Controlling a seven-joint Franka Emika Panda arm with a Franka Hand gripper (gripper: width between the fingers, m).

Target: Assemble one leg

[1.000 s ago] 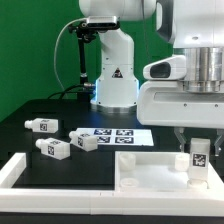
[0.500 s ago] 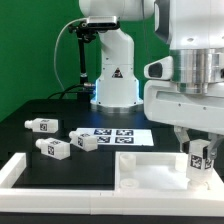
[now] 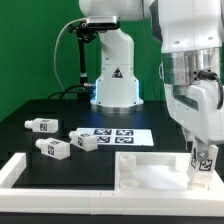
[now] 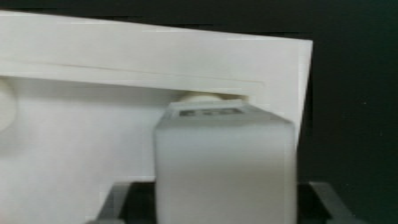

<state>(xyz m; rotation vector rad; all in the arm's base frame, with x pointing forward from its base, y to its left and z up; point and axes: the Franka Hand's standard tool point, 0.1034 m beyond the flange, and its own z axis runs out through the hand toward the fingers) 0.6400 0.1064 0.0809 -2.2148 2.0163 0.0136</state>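
Gripper [image 3: 203,150] clamped on an upright leg [image 3: 202,160].
The arm reaches steeply down; the white panel [image 3: 150,170] lies directly beneath the gripper.

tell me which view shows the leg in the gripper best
The wrist view: the leg fills the frame, standing against the white panel. The exterior view shows only its tagged lower part under the gripper, small at the exterior view's right edge.

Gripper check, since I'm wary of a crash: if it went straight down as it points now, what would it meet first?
Probably the upright leg standing on the white panel; the gripper sits right at it, though depth is unclear.
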